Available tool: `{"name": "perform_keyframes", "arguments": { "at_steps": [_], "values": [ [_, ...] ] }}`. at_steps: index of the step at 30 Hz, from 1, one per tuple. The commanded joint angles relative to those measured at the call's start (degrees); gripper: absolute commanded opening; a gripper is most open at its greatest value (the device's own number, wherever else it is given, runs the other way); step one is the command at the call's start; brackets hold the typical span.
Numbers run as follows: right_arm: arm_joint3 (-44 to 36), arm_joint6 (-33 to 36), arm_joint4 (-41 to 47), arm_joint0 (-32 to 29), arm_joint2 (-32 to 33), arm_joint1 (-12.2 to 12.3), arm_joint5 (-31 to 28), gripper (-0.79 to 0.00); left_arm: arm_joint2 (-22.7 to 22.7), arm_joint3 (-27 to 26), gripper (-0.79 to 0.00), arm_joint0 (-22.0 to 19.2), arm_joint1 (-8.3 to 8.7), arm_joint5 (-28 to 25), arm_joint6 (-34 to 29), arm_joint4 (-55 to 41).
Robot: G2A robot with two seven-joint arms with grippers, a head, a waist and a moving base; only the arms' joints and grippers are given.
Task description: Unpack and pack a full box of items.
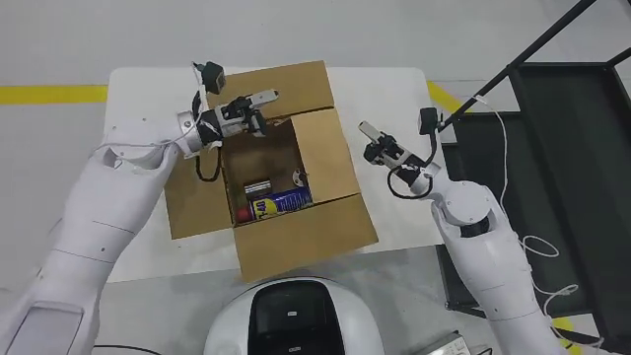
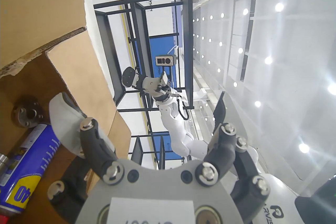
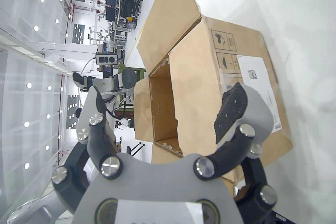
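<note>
An open cardboard box (image 1: 325,163) stands on the white table (image 1: 138,99), all flaps folded out. Inside lie a blue spray can (image 1: 284,199) with a red cap, a silver tin (image 1: 257,188) and a small dark metal flange (image 2: 27,110). The can (image 2: 23,167) lies beside the flange in the left wrist view. My left gripper (image 1: 266,97) hovers open above the box's far edge, nothing between its fingers (image 2: 65,114). Just beyond the box's right flap, my right gripper (image 1: 367,132) is open and empty, facing the box (image 3: 210,72).
A black metal rack (image 1: 562,118) stands close to the table's right side. A yellow floor line (image 1: 49,94) runs under the far part of the table. Bare table shows left of the box and at the far right corner (image 1: 394,89).
</note>
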Motion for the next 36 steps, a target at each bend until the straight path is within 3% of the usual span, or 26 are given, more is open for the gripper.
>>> {"name": "perform_keyframes", "arguments": {
  "at_steps": [1, 8, 20, 24, 28, 36],
  "values": [
    [-0.62, 0.08, 0.18, -0.55, 0.1, 0.04, -0.38, 0.0, 1.35, 0.73, 0.0, 0.09, -0.66, -0.59, 3.21, 0.32],
    [-1.44, 1.48, 1.64, -2.15, 0.2, 0.18, -1.43, 0.0, 4.51, 3.4, 0.0, 0.95, -2.57, -4.16, 11.03, 2.03],
    [-1.44, 1.72, 1.69, -2.21, 0.07, 0.19, -1.43, 0.0, 4.89, 3.64, 0.0, 0.91, -2.72, -4.88, 11.13, 3.03],
    [-2.1, 2.82, 2.02, -1.49, -1.26, 0.12, -1.09, 0.0, 4.64, 2.99, 0.0, 1.8, -2.88, -2.84, 12.86, 2.88],
    [-3.28, 5.35, 4.17, -1.25, -1.95, 0.14, -1.67, 0.0, 6.71, 2.95, 0.0, 2.02, -3.84, -2.32, 12.97, 3.44],
    [-5.13, 10.54, 6.35, -2.35, -1.97, 0.56, -1.07, 0.0, 11.68, 8.22, 0.0, 1.14, -6.45, -4.36, 15.39, 7.1]
  ]
}}
